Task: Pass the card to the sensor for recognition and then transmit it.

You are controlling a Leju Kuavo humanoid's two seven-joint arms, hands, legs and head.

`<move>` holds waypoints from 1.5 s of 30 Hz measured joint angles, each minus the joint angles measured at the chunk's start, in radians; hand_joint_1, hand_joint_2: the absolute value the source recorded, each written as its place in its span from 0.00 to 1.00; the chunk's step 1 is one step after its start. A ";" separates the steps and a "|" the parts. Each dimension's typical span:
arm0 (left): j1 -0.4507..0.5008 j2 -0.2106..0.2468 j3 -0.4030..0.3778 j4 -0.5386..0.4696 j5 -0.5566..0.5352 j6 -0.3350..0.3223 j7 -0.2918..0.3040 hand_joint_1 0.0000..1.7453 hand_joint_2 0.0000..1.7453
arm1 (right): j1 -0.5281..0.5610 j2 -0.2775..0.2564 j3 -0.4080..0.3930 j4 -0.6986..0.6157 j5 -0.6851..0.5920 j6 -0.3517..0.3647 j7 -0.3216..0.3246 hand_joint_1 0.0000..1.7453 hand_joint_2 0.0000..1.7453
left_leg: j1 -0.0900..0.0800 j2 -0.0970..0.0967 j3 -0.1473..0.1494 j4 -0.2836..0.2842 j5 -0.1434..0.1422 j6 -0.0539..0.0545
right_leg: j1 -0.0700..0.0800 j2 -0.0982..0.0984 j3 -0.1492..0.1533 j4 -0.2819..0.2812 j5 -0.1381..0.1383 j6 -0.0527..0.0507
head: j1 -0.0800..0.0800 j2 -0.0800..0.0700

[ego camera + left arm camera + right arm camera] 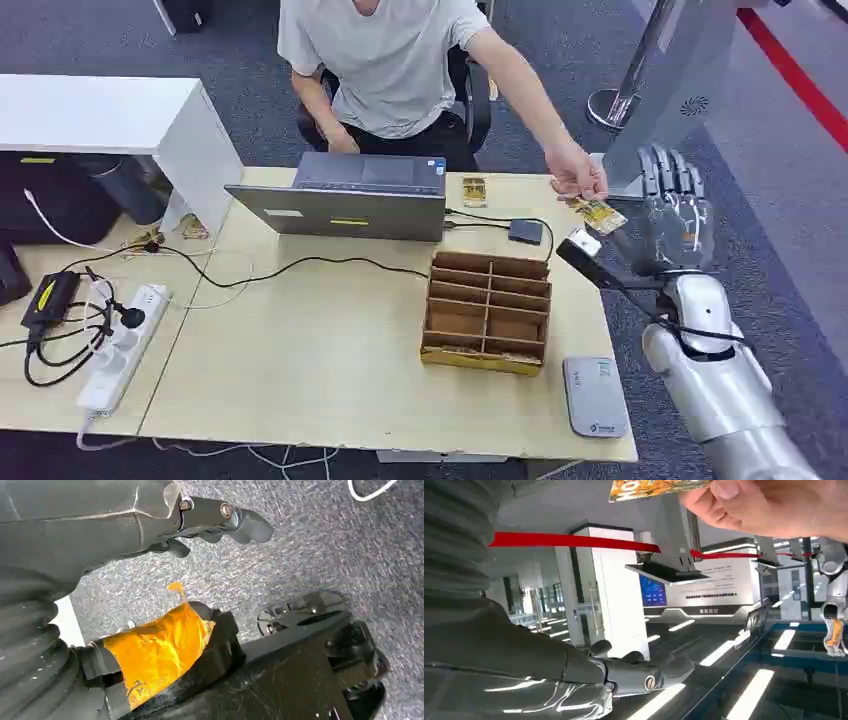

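**Receiving the card at the desk edge**

Pale wooden desk (pixel 330 360) on grey carpet. Person's hand (pixel 575 172) pinches the yellow printed card (pixel 598 214) beside the raised silver right hand (pixel 675 205), fingers spread, empty. Left hand (pixel 220 517) hangs uncurled, empty. Flat grey sensor pad (pixel 595 397) lies near.

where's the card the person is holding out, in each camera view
Head view: the card is past the table's far right corner, in the person's hand, beside the right hand.
Left wrist view: not in it.
Right wrist view: the card is at the picture's top edge.
Shared landmark: the person's hand pinching it.
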 joint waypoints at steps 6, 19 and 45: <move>0.003 -0.004 0.000 0.000 0.014 -0.059 -0.045 0.00 1.00 | 0.005 0.005 0.011 0.006 -0.035 -0.003 -0.015 1.00 1.00 | 0.000 0.000 0.000 0.000 0.000 0.000 | 0.000 0.000 0.000 0.000 0.000 0.000 | 0.000 0.000; 0.003 -0.008 0.000 0.008 0.014 -0.083 -0.062 0.00 1.00 | 0.013 0.012 0.025 0.005 -0.071 -0.006 -0.031 1.00 1.00 | 0.000 0.000 0.000 0.000 0.000 0.000 | 0.000 0.000 -0.001 0.000 0.000 0.000 | 0.000 0.000; 0.010 -0.016 0.054 0.008 0.079 -0.061 -0.066 0.00 1.00 | 0.504 -0.025 -0.119 -0.460 -0.161 -0.145 -0.179 1.00 1.00 | 0.000 -0.001 -0.001 0.000 -0.002 0.000 | 0.000 -0.002 -0.002 -0.001 -0.002 0.000 | 0.000 0.000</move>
